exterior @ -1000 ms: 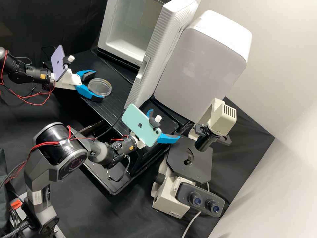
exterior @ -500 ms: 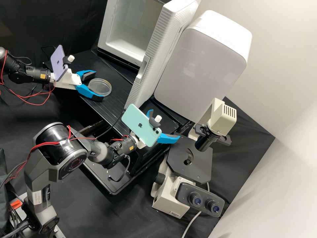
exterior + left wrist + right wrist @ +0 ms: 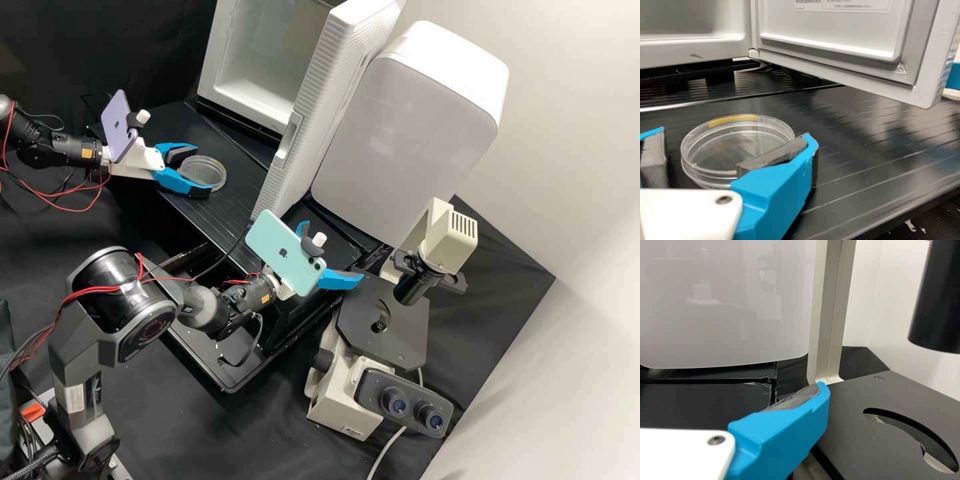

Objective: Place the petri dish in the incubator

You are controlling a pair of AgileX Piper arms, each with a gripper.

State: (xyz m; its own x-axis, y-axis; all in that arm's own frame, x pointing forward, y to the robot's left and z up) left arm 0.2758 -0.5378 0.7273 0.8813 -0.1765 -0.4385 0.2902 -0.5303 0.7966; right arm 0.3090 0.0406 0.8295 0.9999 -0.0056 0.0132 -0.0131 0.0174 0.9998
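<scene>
While the petri dish [image 3: 735,142] lies flat near the bench's [image 3: 880,150] far edge, just before the open incubator [image 3: 253,80], the left gripper [image 3: 199,169] straddles it, 2 fingers [image 3: 785,175] part open, not clearly gripping. It should close gently on the rim, then lift level.

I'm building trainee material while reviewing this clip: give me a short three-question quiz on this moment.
1. True or false: the door of the incubator stands open.
2. Fill in: the right gripper is beside the ____ stage.
3. Where is the petri dish? A in the incubator; B on the black bench, between the fingers of the left gripper; C on the stage.
Key: 1 true; 2 microscope; 3 B.
</scene>
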